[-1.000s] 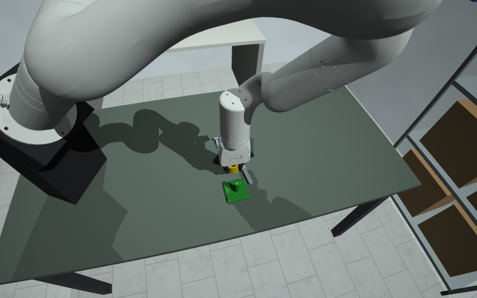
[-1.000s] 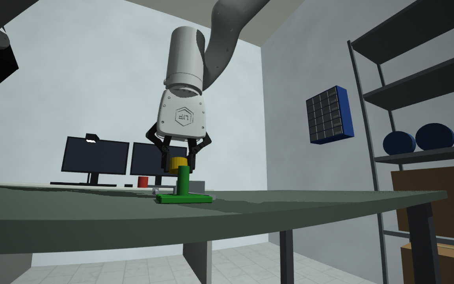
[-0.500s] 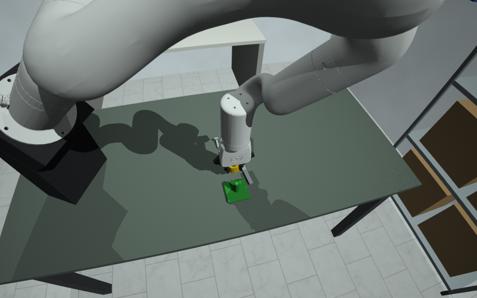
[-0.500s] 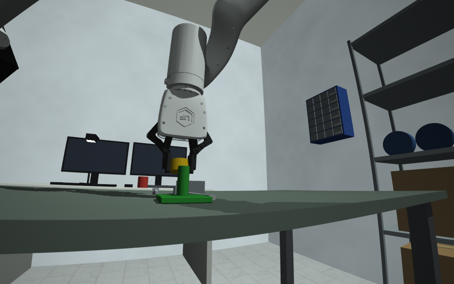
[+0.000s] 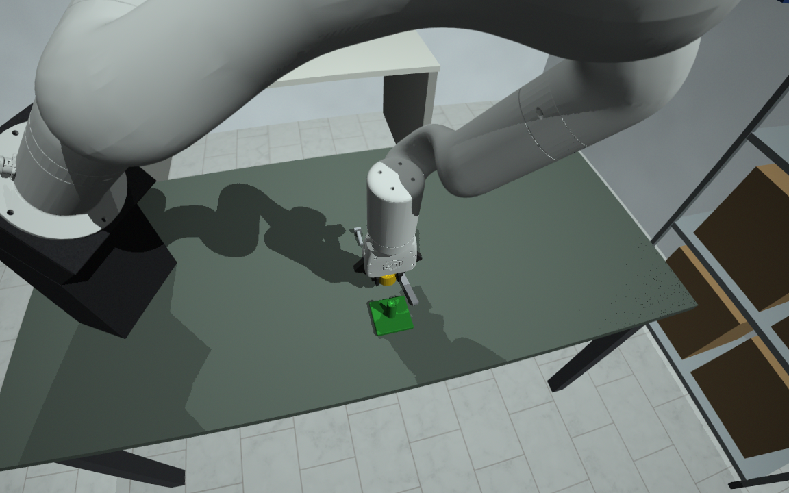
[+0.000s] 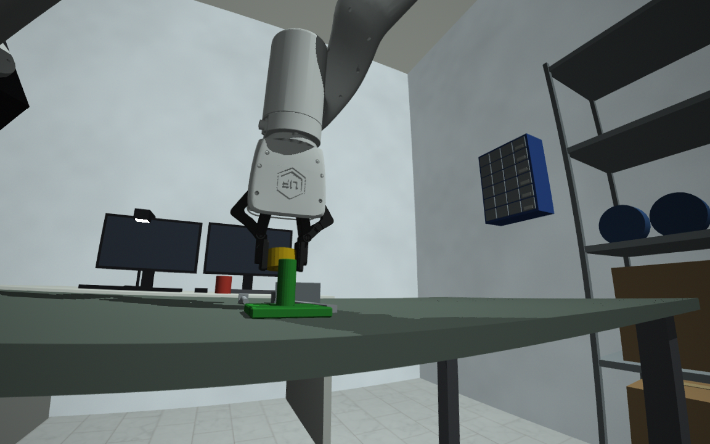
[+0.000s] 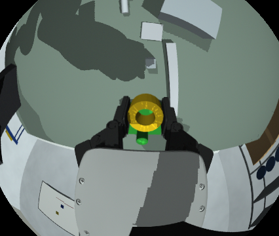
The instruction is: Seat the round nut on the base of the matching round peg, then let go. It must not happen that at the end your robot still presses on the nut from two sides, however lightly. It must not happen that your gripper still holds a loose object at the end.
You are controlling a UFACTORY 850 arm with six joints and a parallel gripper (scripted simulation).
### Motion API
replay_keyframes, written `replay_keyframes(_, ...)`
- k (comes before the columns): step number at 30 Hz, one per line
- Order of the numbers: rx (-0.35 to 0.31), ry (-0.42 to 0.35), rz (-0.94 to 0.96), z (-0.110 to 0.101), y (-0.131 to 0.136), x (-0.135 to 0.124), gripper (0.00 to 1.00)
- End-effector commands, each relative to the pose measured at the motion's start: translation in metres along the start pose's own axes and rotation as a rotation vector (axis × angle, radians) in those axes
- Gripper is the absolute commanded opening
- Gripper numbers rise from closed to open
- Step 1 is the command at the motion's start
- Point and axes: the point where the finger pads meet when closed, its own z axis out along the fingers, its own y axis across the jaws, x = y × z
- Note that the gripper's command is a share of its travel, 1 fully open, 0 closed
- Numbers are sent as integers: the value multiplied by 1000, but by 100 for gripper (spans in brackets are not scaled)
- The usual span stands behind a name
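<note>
My gripper (image 5: 388, 283) (image 6: 281, 260) (image 7: 145, 105) is shut on the yellow round nut (image 5: 387, 280) (image 6: 280, 254) (image 7: 133, 114) and holds it off the table. The green round peg (image 5: 392, 305) (image 6: 286, 284) (image 7: 141, 140) stands upright on its flat green base (image 5: 396, 322) (image 6: 302, 311) (image 7: 135, 128). The nut hangs at about the height of the peg's top, close beside it on the side toward the table's back edge. In the wrist view green base shows through the nut's hole, while the peg's top lies outside the ring. In the exterior view the peg hides the nut's lower part.
A grey bar (image 5: 409, 290) (image 7: 171, 70), a grey block (image 6: 308, 289) (image 7: 191, 10), a small grey square (image 7: 152, 31) and a small white T-shaped piece (image 7: 123, 1) lie on the green table (image 5: 507, 245) (image 6: 457, 320) beyond the peg. A shelf rack with boxes (image 5: 771, 245) stands to the right.
</note>
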Motion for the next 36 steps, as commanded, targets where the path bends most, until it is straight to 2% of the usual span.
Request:
replay_keyframes(1,-1,20,0,0,0,0,0)
replay_keyframes(22,11,100,-4,-4,-2,0,0)
replay_keyframes(36,18,126,-7,-5,-4,-1,0)
